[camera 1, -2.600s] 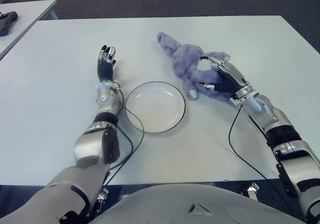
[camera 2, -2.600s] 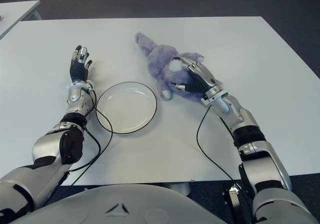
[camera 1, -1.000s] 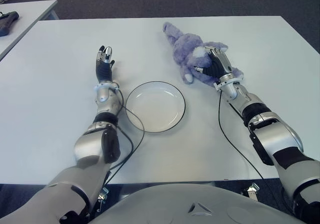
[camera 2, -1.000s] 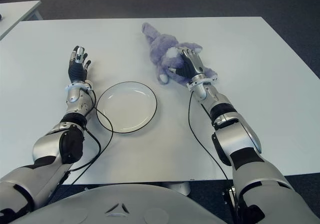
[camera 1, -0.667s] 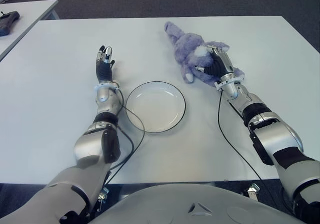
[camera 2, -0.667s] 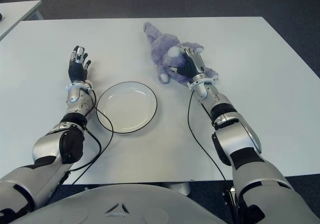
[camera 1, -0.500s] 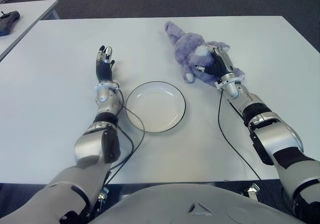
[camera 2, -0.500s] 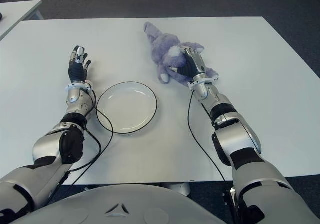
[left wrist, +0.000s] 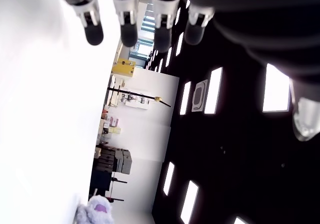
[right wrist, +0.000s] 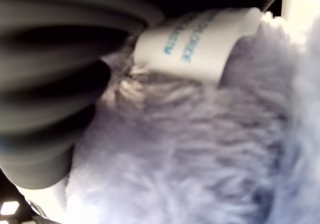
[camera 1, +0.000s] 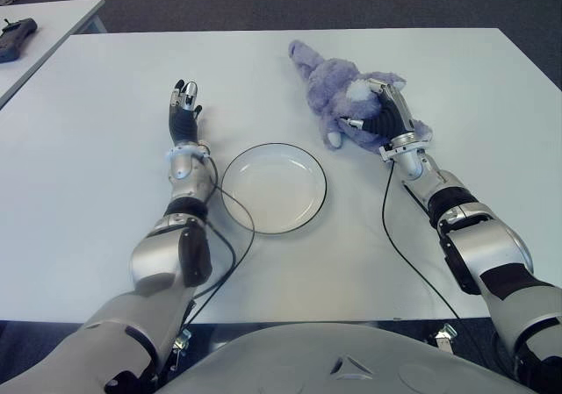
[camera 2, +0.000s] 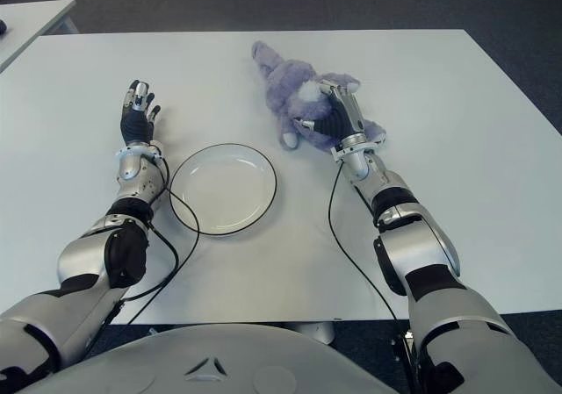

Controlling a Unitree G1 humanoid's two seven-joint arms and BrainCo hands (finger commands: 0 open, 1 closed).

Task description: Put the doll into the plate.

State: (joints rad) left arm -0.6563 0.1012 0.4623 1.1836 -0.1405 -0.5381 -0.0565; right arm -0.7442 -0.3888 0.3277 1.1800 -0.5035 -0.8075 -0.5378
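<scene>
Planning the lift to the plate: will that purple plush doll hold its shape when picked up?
Probably not: the doll looks soft, so its limbs would likely droop. It is probably light. The fur under the right hand should grip rather than slip.

Your right arm reaches forward and slightly inward, forearm low over the counter (camera 1: 105,201), wrist nearly straight. Your right hand (camera 1: 384,118) rests on its side against the doll (camera 1: 334,96), palm facing inward, fingers (camera 1: 387,96) curled into its fur; the right wrist view shows the plush pressed against the palm. Your left arm stretches straight ahead on the left side, forearm along the counter. Your left hand (camera 1: 183,113) shows with fingers extended and together, pointing away from you and holding nothing.
</scene>
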